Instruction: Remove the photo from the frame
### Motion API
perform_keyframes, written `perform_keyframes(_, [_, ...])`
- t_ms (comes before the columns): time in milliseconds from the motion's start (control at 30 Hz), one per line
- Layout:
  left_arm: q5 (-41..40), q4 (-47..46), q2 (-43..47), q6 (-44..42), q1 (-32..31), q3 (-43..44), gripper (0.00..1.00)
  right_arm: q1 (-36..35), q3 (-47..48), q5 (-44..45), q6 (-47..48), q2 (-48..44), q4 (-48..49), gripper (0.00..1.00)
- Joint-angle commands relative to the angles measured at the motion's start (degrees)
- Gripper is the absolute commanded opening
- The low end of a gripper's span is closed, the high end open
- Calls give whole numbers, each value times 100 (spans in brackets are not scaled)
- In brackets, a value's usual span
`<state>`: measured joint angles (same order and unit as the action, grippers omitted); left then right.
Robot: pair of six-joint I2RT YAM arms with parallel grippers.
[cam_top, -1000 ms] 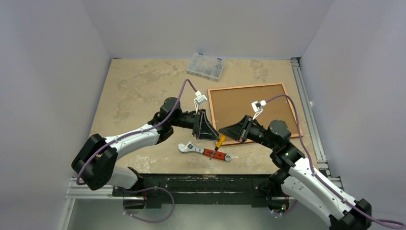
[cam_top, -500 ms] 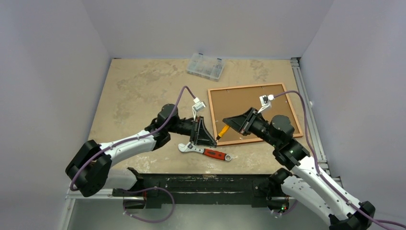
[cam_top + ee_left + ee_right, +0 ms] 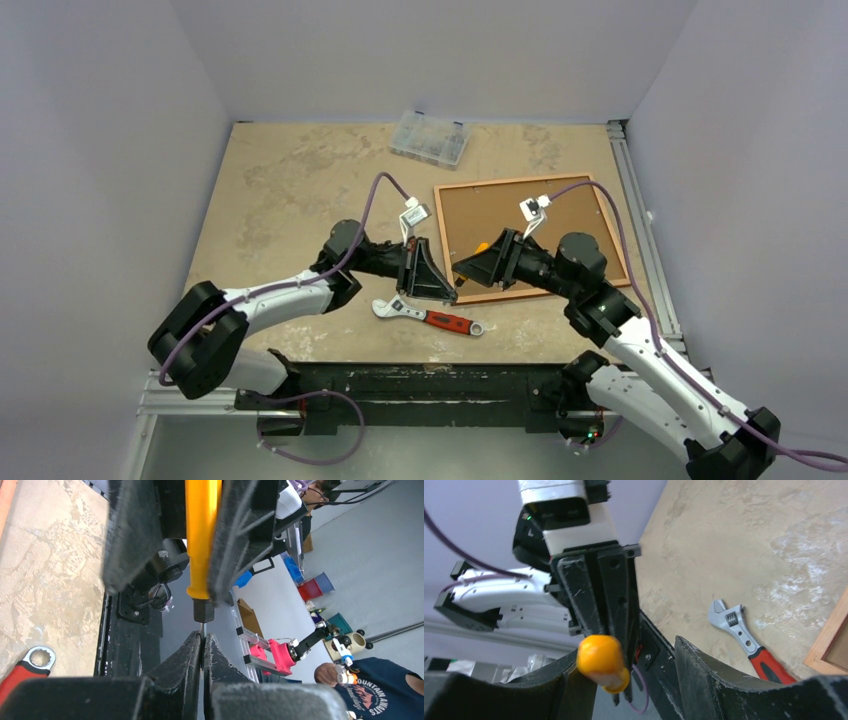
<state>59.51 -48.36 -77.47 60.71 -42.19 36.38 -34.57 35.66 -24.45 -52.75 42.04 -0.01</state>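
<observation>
The frame (image 3: 515, 182) of red-orange wood lies face down at the right of the table, its brown backing board (image 3: 500, 215) up. One frame corner (image 3: 829, 645) shows in the right wrist view. The photo is hidden. Held in the air between the arms is a screwdriver with an orange handle (image 3: 481, 248). My left gripper (image 3: 202, 637) is shut on its thin metal shaft just below the handle (image 3: 202, 535). My right gripper (image 3: 626, 650) is open, and the handle (image 3: 602, 662) sits between its fingers, close against one.
A grey adjustable wrench with a red grip (image 3: 427, 317) lies on the table just below both grippers. A clear plastic parts box (image 3: 429, 138) stands at the far edge. Aluminium rails run along the right side and the near edge.
My left gripper has closed on the screwdriver's shaft. My right gripper, shut on the orange handle before, has opened around it. Both wrists shifted slightly at the meeting point.
</observation>
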Motion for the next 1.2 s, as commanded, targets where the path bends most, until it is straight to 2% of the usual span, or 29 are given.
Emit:
perform_keyframes(0, [262,-1622,-283,815,-27,-111,0,-14,60,-828,169,-4,560,53])
perform_keyframes(333, [265,-1422,-289,703,-30,-115,0,-11,123,-1111,386,88,486,49])
perform_keyframes(367, [263,-1403,-283,690,-33,-114,0,-10,140,-1140,400,119,501,45])
perform_keyframes(433, [265,-1381,-283,680,-27,-119,0,-12,205,-1103,453,172,471,29])
perform_keyframes(467, [266,-1351,-278,662,-26,-122,0,-11,243,-1024,484,202,441,9])
perform_keyframes(500, [253,-1272,-250,612,-22,-115,0,-10,299,-1026,528,243,416,0])
perform_keyframes(533, [185,-1057,-196,482,3,-95,0,-15,365,-1004,590,290,332,0])
perform_keyframes(567, [57,-583,-90,248,54,-81,4,-14,462,-826,677,292,160,0])
perform_keyframes(633, [-479,785,317,-479,222,-38,33,-15,645,165,894,196,-534,0])
perform_keyframes(667, [-815,2085,572,-940,323,47,50,-9,727,777,947,174,-883,0])
perform_keyframes(700, [-1170,2984,846,-1475,386,178,59,-12,807,1554,991,217,-1170,0])
perform_keyframes(800, [-2339,5190,1408,-2696,500,710,64,-11,1083,2858,1273,785,-1631,0])
perform_keyframes(933, [-3862,7019,1502,-3201,774,1435,65,-23,1507,3775,1540,2039,-1523,0])
perform_keyframes(1033, [-4458,7597,1279,-3416,965,1740,64,-41,1688,4372,1601,2811,-1217,0])
perform_keyframes(1100, [-4569,7610,1194,-3548,1017,1831,64,-120,1747,4599,1855,3278,-645,0])
perform_keyframes(1167, [-4568,7588,1137,-3671,1046,1943,64,-173,1954,4729,1930,3748,-515,0])
